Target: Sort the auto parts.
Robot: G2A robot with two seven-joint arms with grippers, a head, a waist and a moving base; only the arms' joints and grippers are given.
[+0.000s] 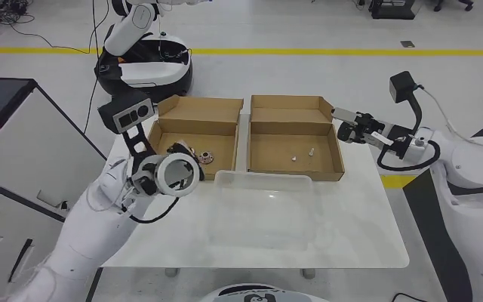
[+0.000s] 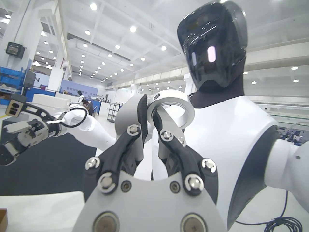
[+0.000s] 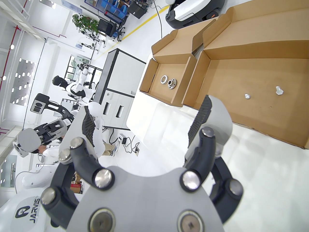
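While the left claw (image 2: pixel 150 121) clenches a ring (image 2: pixel 178 98), the right claw (image 3: pixel 147 112) hangs released.
Ring sits raised over the tabletop (image 1: pixel 355 234), near the left box (image 1: pixel 200 113) and tray (image 1: pixel 260 176); right claw is just beside the right box (image 1: pixel 290 115).

White table (image 1: pixel 355 226), bearing: left cardboard box (image 1: pixel 198 113) and right cardboard box (image 1: pixel 290 115), open, side by side at far edge; clear plastic tray (image 1: pixel 264 177) just in front, centred.
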